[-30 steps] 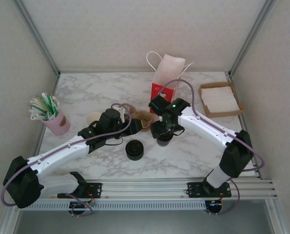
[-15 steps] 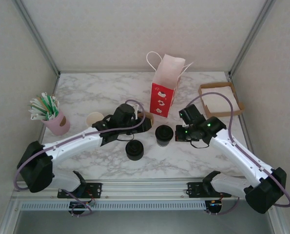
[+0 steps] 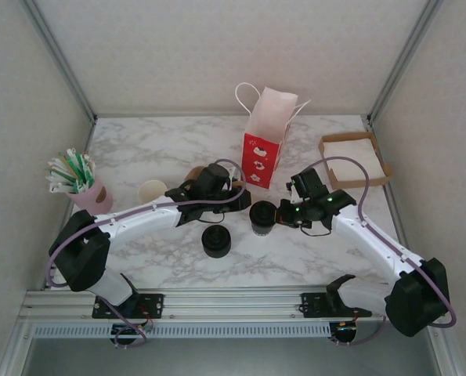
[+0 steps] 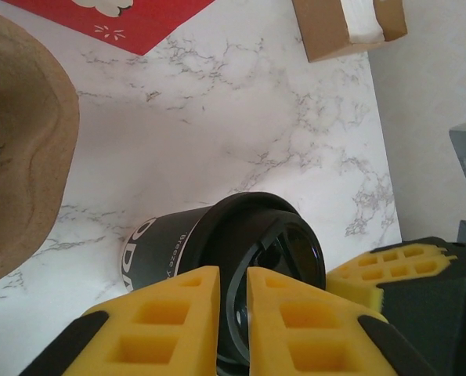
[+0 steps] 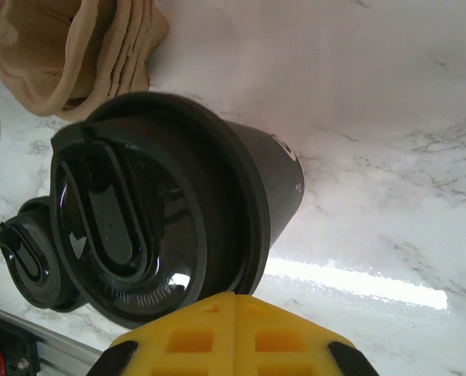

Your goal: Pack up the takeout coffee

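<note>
Where coffee (image 3: 263,216) stands, right gripper (image 3: 280,215) just beside

We see the left gripper (image 4: 233,286) at the bottom edge, its yellow fingers (image 4: 166,313) nearly together with a thin slit between them. The rim of the black lid (image 4: 283,251) on the takeout coffee (image 4: 166,243) shows in that slit; we cannot tell whether it is pinched. The cup stands on the marble table (image 4: 240,117). The right gripper (image 4: 385,270) sits close beside the lid. A brown paper piece (image 4: 21,157) lies at left, with a red bag (image 4: 123,19) and a cardboard box (image 4: 334,35) along the top.
</note>
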